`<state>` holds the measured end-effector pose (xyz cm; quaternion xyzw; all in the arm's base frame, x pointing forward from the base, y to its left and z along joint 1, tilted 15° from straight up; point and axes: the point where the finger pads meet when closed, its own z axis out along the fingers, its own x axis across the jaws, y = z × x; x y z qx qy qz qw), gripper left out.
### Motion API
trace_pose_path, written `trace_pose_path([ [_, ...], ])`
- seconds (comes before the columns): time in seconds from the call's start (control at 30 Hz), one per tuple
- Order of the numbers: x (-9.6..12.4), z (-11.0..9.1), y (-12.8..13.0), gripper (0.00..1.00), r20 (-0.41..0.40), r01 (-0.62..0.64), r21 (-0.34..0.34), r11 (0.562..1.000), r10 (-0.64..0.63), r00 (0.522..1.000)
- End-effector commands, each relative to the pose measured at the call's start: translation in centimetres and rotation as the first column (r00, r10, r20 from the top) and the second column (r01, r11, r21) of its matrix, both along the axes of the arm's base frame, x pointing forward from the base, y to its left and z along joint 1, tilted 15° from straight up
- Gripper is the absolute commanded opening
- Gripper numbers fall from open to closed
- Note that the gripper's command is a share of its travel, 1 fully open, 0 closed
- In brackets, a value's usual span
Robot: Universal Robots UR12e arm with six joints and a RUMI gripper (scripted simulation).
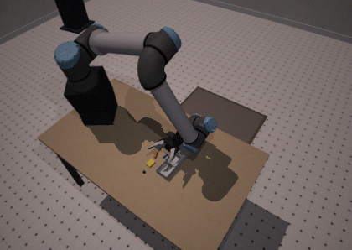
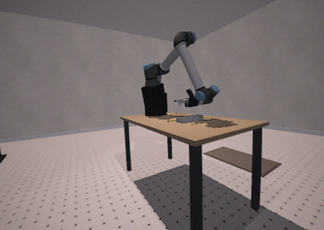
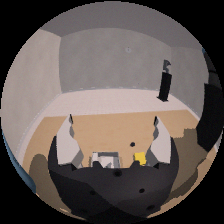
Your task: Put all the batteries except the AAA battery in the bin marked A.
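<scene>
My gripper (image 1: 158,145) (image 2: 178,100) (image 3: 114,116) is open and empty. It points sideways a little above the table, over the small things. A yellow block-shaped battery (image 1: 150,163) (image 2: 173,120) (image 3: 139,158) lies on the table. A small orange battery (image 1: 156,154) and a small blue one (image 1: 164,156) lie just behind it, next to the bin. A tiny black round thing (image 1: 144,172) (image 3: 132,144) lies apart at the front. The grey bin (image 1: 163,172) (image 2: 190,118) (image 3: 104,160) stands upright under my wrist. I cannot read its marking, and my arm partly hides it.
The tan table (image 1: 105,161) (image 2: 216,130) carries the arm's black base (image 1: 94,98) (image 2: 154,99) at its back left. A brown mat (image 1: 235,115) (image 2: 247,160) lies on the floor beside the table. A dark stand (image 3: 164,82) shows far off in the wrist view.
</scene>
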<state>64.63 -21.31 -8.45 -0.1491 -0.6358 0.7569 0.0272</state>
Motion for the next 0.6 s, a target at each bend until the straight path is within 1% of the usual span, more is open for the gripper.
trace_pose_path([
  [0.0, 0.04, 0.07, 0.02, 1.0, 0.001, 0.0, 0.0, 1.0, 0.0, 1.0],
  [0.53, 0.04, 0.07, 0.02, 1.0, 0.001, 0.0, 0.0, 1.0, 0.0, 1.0],
  [0.57, -0.15, 0.97, 0.35, 0.04, 0.0, -0.001, 0.0, 1.0, 0.001, 1.0],
])
